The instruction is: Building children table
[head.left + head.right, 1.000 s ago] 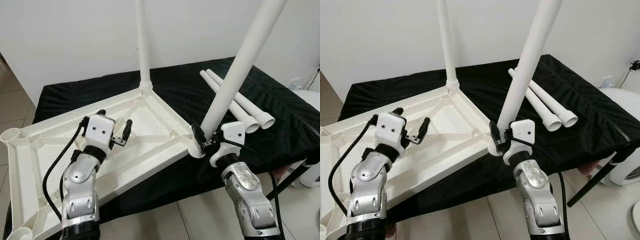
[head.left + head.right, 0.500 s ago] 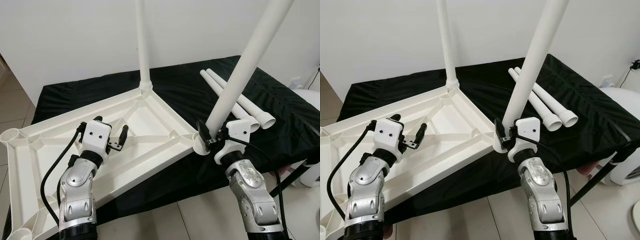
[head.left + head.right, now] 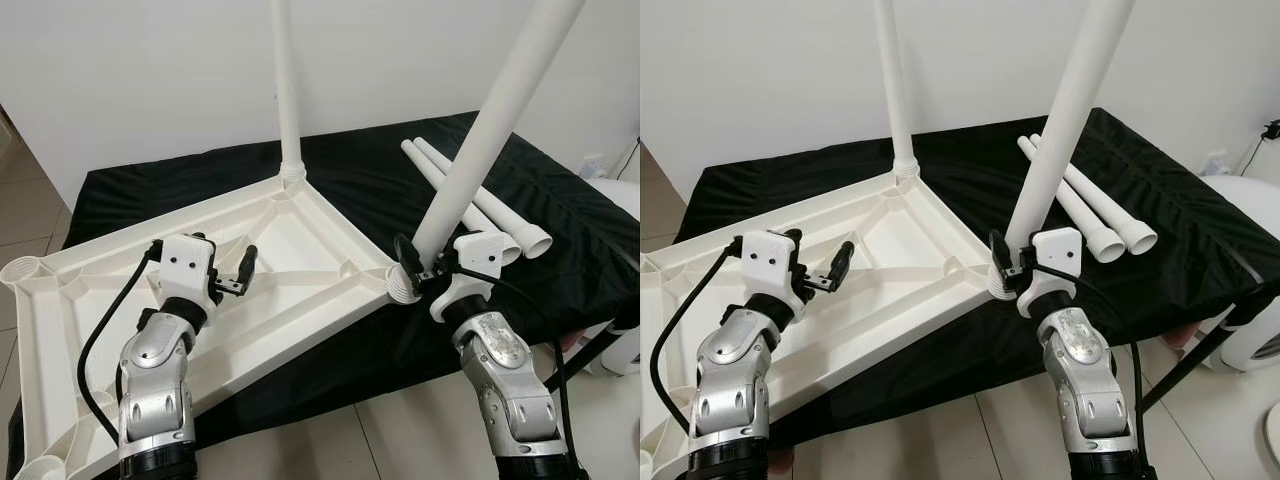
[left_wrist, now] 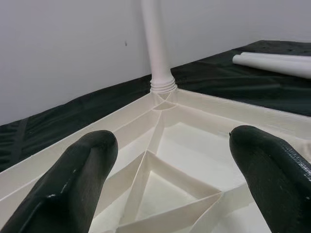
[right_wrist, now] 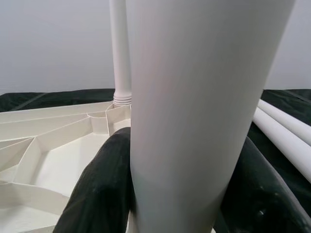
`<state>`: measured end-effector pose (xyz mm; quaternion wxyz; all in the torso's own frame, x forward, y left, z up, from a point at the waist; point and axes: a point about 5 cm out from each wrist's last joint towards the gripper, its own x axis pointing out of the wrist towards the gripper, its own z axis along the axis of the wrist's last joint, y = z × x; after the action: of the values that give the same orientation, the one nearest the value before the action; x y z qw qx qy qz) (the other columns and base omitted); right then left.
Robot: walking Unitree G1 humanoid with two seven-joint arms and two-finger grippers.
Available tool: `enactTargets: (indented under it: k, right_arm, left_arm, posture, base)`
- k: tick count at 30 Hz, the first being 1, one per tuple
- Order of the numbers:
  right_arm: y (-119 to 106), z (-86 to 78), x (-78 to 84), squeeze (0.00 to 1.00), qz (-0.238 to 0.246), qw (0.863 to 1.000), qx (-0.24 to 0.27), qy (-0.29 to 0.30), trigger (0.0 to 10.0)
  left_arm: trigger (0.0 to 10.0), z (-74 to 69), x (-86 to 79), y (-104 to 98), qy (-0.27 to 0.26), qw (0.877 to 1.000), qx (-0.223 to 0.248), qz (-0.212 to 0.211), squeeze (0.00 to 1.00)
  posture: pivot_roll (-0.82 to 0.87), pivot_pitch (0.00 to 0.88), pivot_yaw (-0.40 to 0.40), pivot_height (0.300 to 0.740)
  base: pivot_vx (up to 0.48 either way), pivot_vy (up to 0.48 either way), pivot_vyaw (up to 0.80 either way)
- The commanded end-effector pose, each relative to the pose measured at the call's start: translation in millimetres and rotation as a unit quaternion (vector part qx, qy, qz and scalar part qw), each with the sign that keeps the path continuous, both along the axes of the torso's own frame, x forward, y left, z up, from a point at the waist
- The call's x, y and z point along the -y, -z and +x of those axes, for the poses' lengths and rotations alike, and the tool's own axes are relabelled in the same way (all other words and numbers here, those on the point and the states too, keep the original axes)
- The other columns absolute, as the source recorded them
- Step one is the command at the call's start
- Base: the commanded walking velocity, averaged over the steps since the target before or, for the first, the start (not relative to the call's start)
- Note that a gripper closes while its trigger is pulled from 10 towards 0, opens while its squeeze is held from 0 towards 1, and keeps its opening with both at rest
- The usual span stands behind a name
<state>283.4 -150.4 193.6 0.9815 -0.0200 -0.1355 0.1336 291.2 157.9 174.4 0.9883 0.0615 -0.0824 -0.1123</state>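
Since a second ago: left pincer (image 3: 232, 275) dropped lower over the upturned white tabletop (image 3: 300, 235) and drawn a little toward the robot, fingers spread wide with nothing between them, hovering just above the ribbed underside. Right pincer (image 3: 415, 275) shifted slightly to the right along with the leg (image 3: 480, 150) clamped in it; leg now leaning a touch less, its threaded foot sitting at the near right corner socket (image 3: 398, 288) of the tabletop (whether fully seated there cannot be told). Tabletop itself unmoved, lying upside down on the black-covered bench (image 3: 560, 240), its left part hanging past the bench edge.

Counted: four white legs in all. One standing upright (image 3: 287, 90) in the far corner socket. One held by the right pincer, gripped near its lower end, tilted up and to the right. Two spare legs (image 3: 490, 210) lying side by side on the black cloth, touching each other, well to the right of the tabletop, open ends toward the robot. One tabletop, with two empty round sockets (image 3: 25, 268) at its left corners. Two silver arms, two pincers.

From the right wrist, black fingers (image 5: 102, 189) pressed on both sides of the fat white tube. From the left wrist, both finger pads (image 4: 77, 179) far apart, upright leg between them in the distance
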Motion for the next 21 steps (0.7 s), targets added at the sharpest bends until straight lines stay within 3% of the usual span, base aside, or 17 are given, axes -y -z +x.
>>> enactTargets:
  k: [1, 8, 15, 17, 21]
  right_arm:
    - [-5.2, 1.8, 1.5, 0.00, 0.000, 1.000, 0.013, 0.000, 10.0]
    - [-8.2, 2.4, 5.3, 0.00, -0.003, 1.000, 0.020, 0.007, 10.0]
    - [-8.6, 2.5, 6.1, 0.00, -0.003, 1.000, 0.021, 0.009, 10.0]
    - [-9.6, 2.9, 6.9, 0.00, -0.002, 1.000, 0.023, 0.011, 10.0]
    - [-10.3, 3.4, 6.8, 0.00, -0.002, 1.000, 0.025, 0.011, 10.0]
  left_arm:
    - [10.0, -2.8, 8.9, 6.5, -0.057, 0.996, -0.014, -0.065, 0.00]
    - [10.0, -2.4, 15.9, 4.7, -0.017, 0.997, -0.024, -0.070, 0.00]
    - [10.0, -2.4, 16.6, 2.7, -0.017, 0.997, -0.027, -0.065, 0.00]
    - [10.0, 5.0, 1.8, 0.1, -0.081, 0.991, -0.042, -0.102, 0.00]
    - [10.0, 7.9, -8.4, -1.2, -0.126, 0.984, -0.050, -0.116, 0.00]
  posture:
    - [-0.07, 0.020, 0.052, 0.740]
    - [-0.08, 0.025, 0.059, 0.740]
    - [-0.08, 0.026, 0.059, 0.740]
    - [-0.08, 0.029, 0.063, 0.740]
    - [-0.08, 0.029, 0.063, 0.740]
  base:
    - [0.000, 0.000, 0.00]
    - [0.000, 0.000, 0.00]
    - [0.000, 0.000, 0.00]
    - [0.000, 0.000, 0.00]
    - [0.000, 0.000, 0.00]
